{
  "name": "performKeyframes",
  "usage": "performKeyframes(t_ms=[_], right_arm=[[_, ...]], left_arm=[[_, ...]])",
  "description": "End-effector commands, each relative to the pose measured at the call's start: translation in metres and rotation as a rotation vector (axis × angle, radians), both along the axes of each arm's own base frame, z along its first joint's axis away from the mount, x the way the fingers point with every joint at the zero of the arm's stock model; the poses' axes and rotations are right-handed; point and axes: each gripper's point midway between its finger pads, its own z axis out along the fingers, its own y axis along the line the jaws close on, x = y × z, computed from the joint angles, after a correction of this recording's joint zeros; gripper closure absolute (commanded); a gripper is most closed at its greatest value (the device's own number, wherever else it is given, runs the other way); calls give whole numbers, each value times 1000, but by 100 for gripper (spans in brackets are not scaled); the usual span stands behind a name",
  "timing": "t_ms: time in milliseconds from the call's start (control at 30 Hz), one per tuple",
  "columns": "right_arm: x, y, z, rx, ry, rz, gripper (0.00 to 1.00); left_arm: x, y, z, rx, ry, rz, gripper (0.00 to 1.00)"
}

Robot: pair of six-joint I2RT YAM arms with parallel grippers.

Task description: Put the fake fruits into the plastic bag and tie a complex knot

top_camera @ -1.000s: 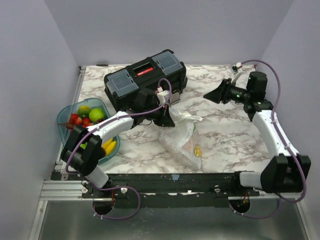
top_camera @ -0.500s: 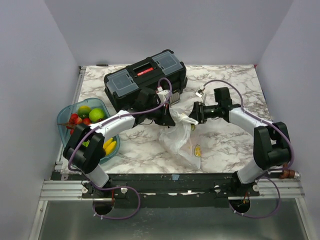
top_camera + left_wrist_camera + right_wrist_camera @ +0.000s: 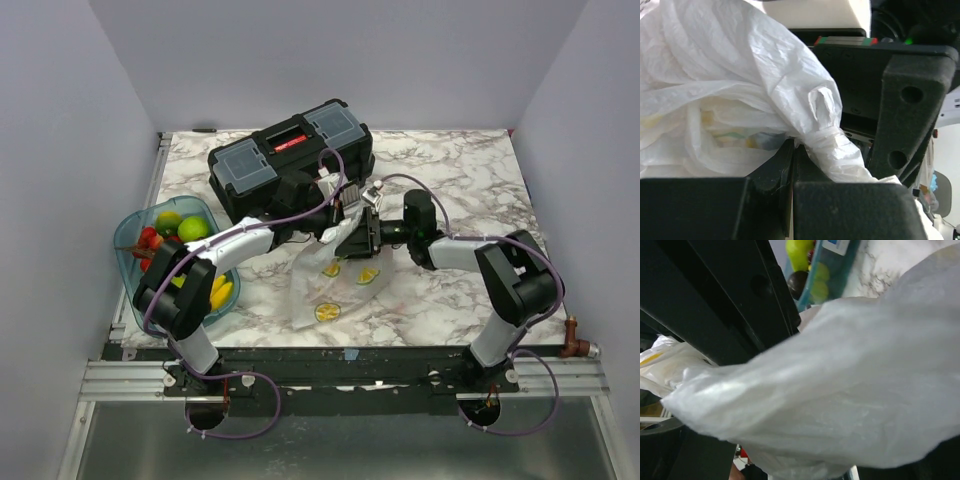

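The plastic bag lies mid-table, whitish and crinkled, with yellow round patches showing on it. My left gripper is shut on its twisted neck, the jaws pressed together just below the twist. My right gripper faces it from the right, open, with one black finger standing beside the neck. In the right wrist view the bag fills the frame and hides my fingertips. The fake fruits, green, red and yellow, lie in the teal tray at the left; some show past the bag.
A black toolbox with grey-blue lids stands right behind both grippers. The tray overhangs the table's left edge. Marble tabletop spreads to the right and back right. The black front rail runs just below the bag.
My right arm swung in from the back right to the bag's neck and its jaws opened wider. The bag shifted left and forward, spread flatter. The left gripper kept its hold.
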Motion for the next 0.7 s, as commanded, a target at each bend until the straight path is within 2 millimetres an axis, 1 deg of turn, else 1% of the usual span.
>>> performKeyframes(t_ms=[0,100,133,167,200,233,267,367,467,500,567,667], right_arm=[[0,6,37,129,-40,24,20],[-4,-8,30,89,-38,21,20],[-3,-15,24,56,-13,5,20],[-2,-21,18,18,-48,-9,19],[-2,-28,9,-45,-30,-24,18],[1,-35,2,-106,-77,-43,16],[-1,-41,-2,-152,-96,-41,15],[-5,-61,1,-187,-118,-56,14],[2,-83,15,-179,-190,-76,15],[8,-90,20,-186,-219,-78,16],[19,-96,25,-215,-270,-79,24],[34,-97,26,-242,-288,-102,44]], left_arm=[[-12,-5,28,-123,-17,-77,100],[-16,-1,28,-141,-17,-83,100],[-16,0,27,-141,-14,-80,100],[-16,2,27,-144,-12,-79,100],[-15,3,27,-147,-12,-78,100],[-15,3,29,-150,-13,-77,100],[-15,4,30,-154,-15,-76,100],[-14,3,33,-162,-25,-83,100],[-14,2,33,-162,-22,-85,100],[-14,3,32,-161,-23,-84,100],[-14,3,32,-160,-25,-86,100],[-13,3,32,-163,-27,-85,100]])
